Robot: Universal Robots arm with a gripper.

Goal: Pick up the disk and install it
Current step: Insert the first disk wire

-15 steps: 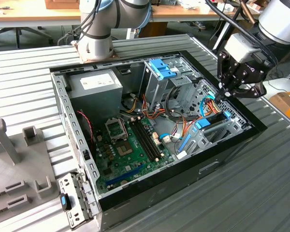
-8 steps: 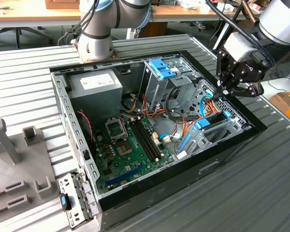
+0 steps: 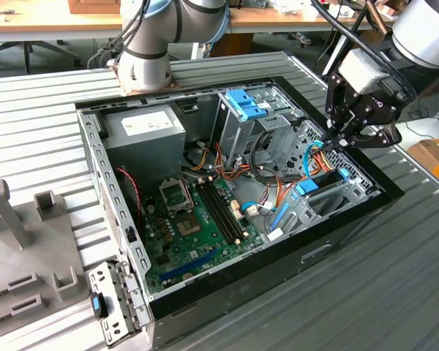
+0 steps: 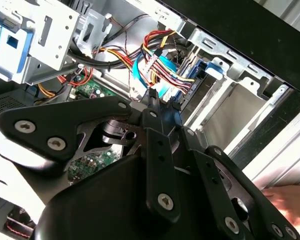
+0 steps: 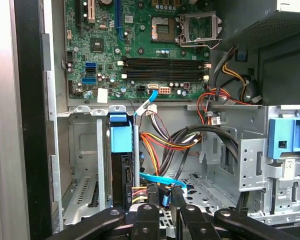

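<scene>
Computer case (image 3: 336, 241): lies open on its side on the ribbed grey surface (image 3: 410, 292), interior facing up. The green circuit board (image 3: 197, 219) covers the case floor. The grey power supply (image 3: 143, 128) sits in the far corner on the exterior view's left.

Disk (image 3: 323, 181): inside the case, in the grey metal bay at the corner on the exterior view's right. In the first wrist view the disk (image 5: 122, 175) stands on edge between the bay walls. Its blue end tab points toward the circuit board and its black body lies behind the tab. It is not in the hand.

Hand (image 3: 342, 142): hangs over that same corner of the case, just above the bundle of coloured cables (image 3: 318, 157) and next to the disk bay. In the first wrist view the hand (image 5: 165, 202) tips into the cable connectors beside the disk's rear end, and a light blue ribbon cable (image 5: 157, 177) runs up to it. The second wrist view shows the hand (image 4: 154, 100) against the same cluster of plugs. The hand is nearly closed; whether it is clenching or releasing cannot be told, and contact with any cable cannot be confirmed.

Other items: a tall grey cage with a blue latch (image 3: 245, 102) stands at the case's far edge, well apart from the hand. A grey bracket with a small blue clip (image 3: 106, 303) lies on the surface outside the case, by its near corner on the exterior view's left.
</scene>
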